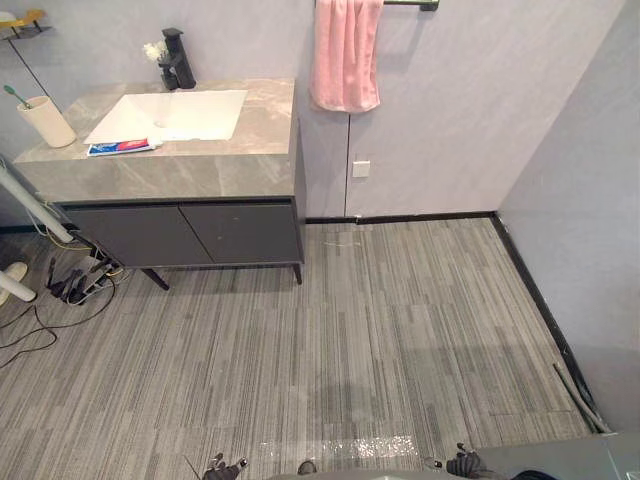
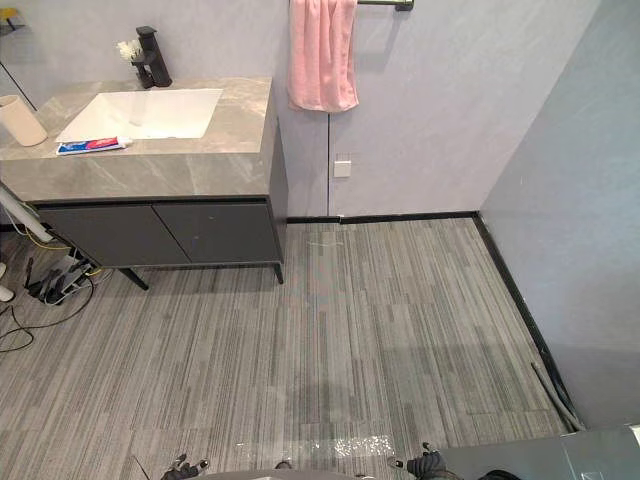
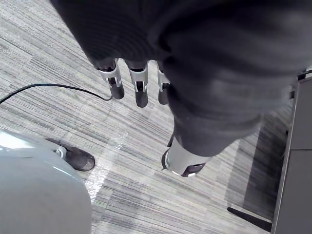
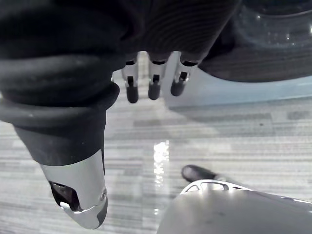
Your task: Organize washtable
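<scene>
cup left of sink, tube before it, faucet behind, towel hanging right of washtable

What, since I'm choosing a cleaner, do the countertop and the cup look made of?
Countertop: grey stone or stone-look slab, satin finish, going by its pale veining. Cup: cream, matte, smooth-walled; plastic or ceramic, can't tell which.

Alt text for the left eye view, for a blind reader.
A grey washtable with a white sink stands at upper left, holding a cup with a toothbrush, a toothpaste tube and a black faucet. A pink towel hangs on the wall beside it.
</scene>
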Tool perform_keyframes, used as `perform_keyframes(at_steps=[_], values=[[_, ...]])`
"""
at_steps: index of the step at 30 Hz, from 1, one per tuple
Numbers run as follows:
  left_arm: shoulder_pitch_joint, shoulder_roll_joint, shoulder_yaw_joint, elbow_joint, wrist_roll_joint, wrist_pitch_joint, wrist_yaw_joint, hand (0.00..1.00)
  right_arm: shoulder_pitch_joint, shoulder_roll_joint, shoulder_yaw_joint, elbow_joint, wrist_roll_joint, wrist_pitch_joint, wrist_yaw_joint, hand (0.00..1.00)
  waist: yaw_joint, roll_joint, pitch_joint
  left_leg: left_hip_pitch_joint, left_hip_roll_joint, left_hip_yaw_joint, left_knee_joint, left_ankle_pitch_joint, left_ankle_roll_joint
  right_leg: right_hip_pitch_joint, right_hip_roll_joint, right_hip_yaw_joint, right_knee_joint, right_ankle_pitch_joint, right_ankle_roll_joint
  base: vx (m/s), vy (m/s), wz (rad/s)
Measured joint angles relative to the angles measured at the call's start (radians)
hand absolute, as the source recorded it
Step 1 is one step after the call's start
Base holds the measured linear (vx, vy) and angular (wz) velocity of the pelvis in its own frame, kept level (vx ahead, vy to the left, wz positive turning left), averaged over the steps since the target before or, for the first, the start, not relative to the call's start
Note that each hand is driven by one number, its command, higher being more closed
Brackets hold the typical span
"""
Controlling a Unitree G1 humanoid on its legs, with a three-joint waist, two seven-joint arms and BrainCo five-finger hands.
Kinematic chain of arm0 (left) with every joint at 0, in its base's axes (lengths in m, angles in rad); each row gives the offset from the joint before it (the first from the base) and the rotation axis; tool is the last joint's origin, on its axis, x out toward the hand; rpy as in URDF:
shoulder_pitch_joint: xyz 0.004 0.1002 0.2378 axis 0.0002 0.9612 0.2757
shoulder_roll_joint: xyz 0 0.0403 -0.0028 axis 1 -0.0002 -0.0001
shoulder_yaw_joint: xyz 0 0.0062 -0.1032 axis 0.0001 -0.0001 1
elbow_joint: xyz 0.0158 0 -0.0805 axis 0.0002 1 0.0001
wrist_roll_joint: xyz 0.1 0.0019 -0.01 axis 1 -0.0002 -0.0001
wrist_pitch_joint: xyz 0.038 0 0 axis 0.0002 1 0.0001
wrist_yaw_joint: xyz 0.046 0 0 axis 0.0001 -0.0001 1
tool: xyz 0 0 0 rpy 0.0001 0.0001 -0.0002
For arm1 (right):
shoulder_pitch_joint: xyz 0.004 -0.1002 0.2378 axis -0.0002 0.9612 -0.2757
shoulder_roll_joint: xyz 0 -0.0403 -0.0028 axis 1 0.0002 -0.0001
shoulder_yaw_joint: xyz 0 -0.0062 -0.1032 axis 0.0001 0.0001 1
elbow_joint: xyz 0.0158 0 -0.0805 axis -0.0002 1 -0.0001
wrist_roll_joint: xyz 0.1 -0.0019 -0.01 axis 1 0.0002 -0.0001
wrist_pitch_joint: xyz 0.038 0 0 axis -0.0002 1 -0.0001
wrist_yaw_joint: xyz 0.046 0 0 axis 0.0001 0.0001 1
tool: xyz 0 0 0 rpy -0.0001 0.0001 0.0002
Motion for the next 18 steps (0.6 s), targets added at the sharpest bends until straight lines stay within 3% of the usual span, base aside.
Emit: perform_keyframes(at_steps=[18], values=[[0.001, 0.001, 0.001, 0.0, -0.011, -0.009, 0.0, 0.0, 0.0, 0.001, -0.001, -0.001, 0.001, 0.0, 0.0, 0.0, 0.0, 0.0, 0.002, 0.005, 0.004, 0.017, 0.0, -0.001, -0.001, 0.0, 0.003, -0.001, 0.0, 0.002, -0.003, -0.01, 0.0, -0.01]])
